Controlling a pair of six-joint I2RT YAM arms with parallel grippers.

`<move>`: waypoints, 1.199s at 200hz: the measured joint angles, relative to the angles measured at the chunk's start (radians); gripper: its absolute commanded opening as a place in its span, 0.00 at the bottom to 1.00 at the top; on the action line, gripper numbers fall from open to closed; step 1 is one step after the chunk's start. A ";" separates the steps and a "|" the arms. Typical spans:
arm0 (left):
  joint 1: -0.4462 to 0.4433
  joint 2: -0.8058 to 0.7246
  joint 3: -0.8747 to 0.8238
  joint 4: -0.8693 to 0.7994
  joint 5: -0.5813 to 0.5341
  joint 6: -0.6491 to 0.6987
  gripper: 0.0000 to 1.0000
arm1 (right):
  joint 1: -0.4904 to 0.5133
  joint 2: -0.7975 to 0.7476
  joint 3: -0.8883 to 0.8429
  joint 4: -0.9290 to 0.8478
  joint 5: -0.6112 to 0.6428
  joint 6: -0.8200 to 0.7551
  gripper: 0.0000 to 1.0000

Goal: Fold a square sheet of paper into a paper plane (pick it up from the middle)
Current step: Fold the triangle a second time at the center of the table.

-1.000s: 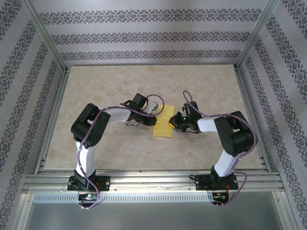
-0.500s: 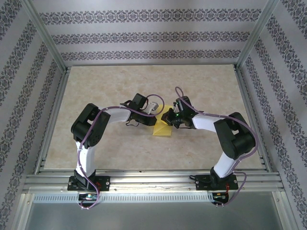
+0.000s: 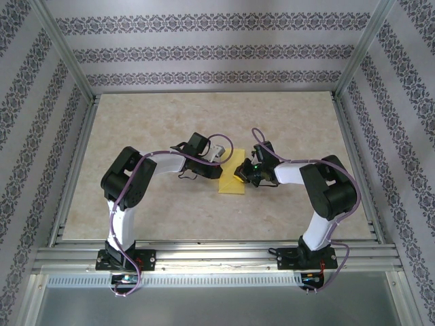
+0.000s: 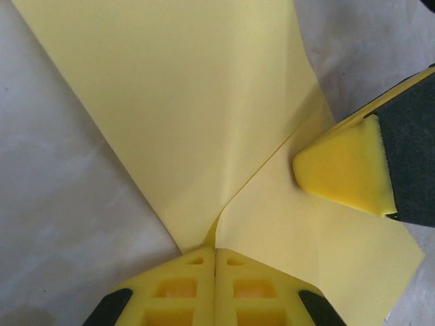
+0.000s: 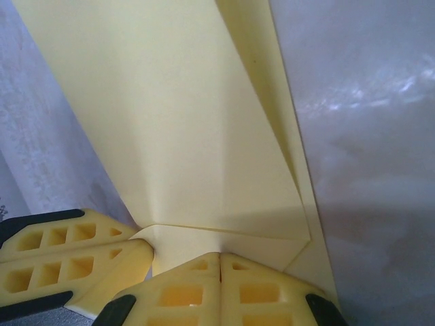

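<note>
Lying flat near the middle of the beige marbled tabletop, a thin, matte yellow sheet of paper, partly folded with one layer lapped over another, is flanked by both arms. The left gripper is set at the sheet's ten o'clock edge, fingers pressed together where the lapped edge meets their seam; whether paper is pinched cannot be told. The right gripper, at three o'clock, is likewise pressed together, its tip laid on the paper.
</note>
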 measured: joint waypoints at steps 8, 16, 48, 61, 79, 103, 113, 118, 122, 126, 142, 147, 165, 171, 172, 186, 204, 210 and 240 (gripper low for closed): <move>0.000 -0.001 0.001 -0.006 0.000 0.000 0.14 | -0.002 0.000 -0.003 0.004 0.000 -0.006 0.00; -0.002 -0.003 0.002 -0.010 0.000 -0.001 0.17 | -0.003 0.000 -0.004 0.008 -0.001 -0.010 0.00; -0.012 -0.051 -0.003 -0.054 -0.034 -0.019 0.30 | -0.004 0.000 -0.007 0.014 -0.005 -0.031 0.00; -0.013 -0.090 -0.015 -0.058 -0.049 -0.039 0.29 | -0.010 0.000 -0.008 0.015 -0.011 -0.037 0.00; -0.013 -0.153 -0.043 -0.052 -0.048 -0.077 0.17 | -0.011 0.000 -0.008 0.015 -0.011 -0.040 0.00; -0.019 -0.214 -0.084 -0.020 -0.009 -0.153 0.07 | -0.017 0.000 -0.008 0.014 -0.016 -0.040 0.00; -0.031 -0.216 -0.084 -0.013 0.008 -0.174 0.07 | -0.017 0.000 -0.008 0.014 -0.017 -0.040 0.00; -0.041 -0.216 -0.084 -0.011 0.013 -0.185 0.07 | -0.017 0.000 -0.008 0.014 -0.017 -0.040 0.00; -0.048 -0.216 -0.084 -0.011 0.017 -0.192 0.06 | -0.017 0.000 -0.008 0.014 -0.017 -0.040 0.00; -0.058 -0.216 -0.084 -0.011 0.023 -0.202 0.06 | -0.017 0.000 -0.008 0.014 -0.018 -0.040 0.00; -0.097 -0.213 -0.084 0.000 0.043 -0.240 0.05 | -0.017 0.000 -0.008 0.014 -0.018 -0.041 0.00; -0.107 -0.211 -0.084 0.007 0.047 -0.250 0.05 | -0.017 0.000 -0.008 0.014 -0.018 -0.042 0.00; -0.133 -0.183 -0.075 0.014 0.052 -0.275 0.04 | -0.017 0.000 -0.008 0.014 -0.018 -0.045 0.00; -0.137 -0.169 -0.069 0.014 0.051 -0.280 0.04 | -0.017 0.000 -0.009 0.014 -0.018 -0.045 0.00; -0.137 -0.166 -0.068 0.014 0.051 -0.282 0.04 | -0.017 0.000 -0.009 0.014 -0.018 -0.045 0.00; -0.137 -0.132 -0.059 0.013 0.044 -0.290 0.05 | -0.017 0.000 -0.009 0.015 -0.018 -0.047 0.00; -0.137 -0.100 -0.058 0.013 0.035 -0.294 0.05 | -0.017 0.000 -0.009 0.015 -0.018 -0.048 0.00; -0.137 -0.092 -0.058 0.013 0.032 -0.294 0.05 | -0.017 0.000 -0.009 0.015 -0.018 -0.048 0.00; -0.137 -0.068 -0.058 0.010 0.028 -0.294 0.05 | -0.017 0.000 -0.009 0.014 -0.018 -0.048 0.00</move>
